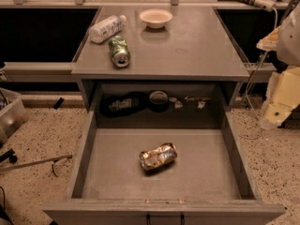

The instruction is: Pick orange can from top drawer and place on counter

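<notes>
The orange can [158,156] lies on its side on the floor of the open top drawer [112,172], a little right of the middle; it is dented, shiny orange-gold and silver. The drawer is pulled out towards me, with its dark handle [164,218] at the bottom edge. The counter [187,46] is the grey slab above and behind the drawer. My gripper [277,111] hangs with the cream-coloured arm at the right edge, outside the drawer's right wall and well apart from the can.
On the counter lie a green drink can [119,51] and a white plastic bottle [106,28] at the left, and a white bowl [155,18] stands at the back. Dark clutter [140,102] sits in the recess behind the drawer. A plastic bin [10,116] stands on the floor left.
</notes>
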### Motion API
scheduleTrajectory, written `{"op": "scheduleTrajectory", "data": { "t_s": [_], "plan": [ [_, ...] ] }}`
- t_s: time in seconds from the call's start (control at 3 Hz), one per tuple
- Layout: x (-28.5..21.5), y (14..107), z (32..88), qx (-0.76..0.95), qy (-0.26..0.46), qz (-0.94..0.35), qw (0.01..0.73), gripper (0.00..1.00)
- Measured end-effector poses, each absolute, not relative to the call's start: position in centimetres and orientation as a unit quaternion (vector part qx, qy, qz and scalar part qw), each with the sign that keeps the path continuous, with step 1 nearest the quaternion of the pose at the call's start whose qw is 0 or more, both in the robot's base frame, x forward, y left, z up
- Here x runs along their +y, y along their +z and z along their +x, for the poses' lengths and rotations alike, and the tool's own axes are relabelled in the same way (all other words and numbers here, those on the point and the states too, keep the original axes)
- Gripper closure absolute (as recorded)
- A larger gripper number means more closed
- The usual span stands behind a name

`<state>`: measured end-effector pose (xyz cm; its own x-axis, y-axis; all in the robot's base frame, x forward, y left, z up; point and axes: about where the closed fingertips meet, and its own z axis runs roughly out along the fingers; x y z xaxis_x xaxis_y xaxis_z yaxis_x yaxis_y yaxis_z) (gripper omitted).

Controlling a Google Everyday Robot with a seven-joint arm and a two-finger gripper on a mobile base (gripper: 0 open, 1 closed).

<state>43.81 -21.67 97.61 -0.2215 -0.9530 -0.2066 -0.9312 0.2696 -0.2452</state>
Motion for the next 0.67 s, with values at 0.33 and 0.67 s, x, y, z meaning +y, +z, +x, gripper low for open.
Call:
{"op": "scheduleTrajectory", "data": {
  "t_s": [0.33, 0.67],
  "plan": [
    [-21.7, 97.6, 43.8, 0.781, -0.034, -0.603, 0.159, 0.0],
    [-21.2, 96.5, 44.0, 0.776, -0.03, -0.609, 0.161, 0.0]
  ]
}}
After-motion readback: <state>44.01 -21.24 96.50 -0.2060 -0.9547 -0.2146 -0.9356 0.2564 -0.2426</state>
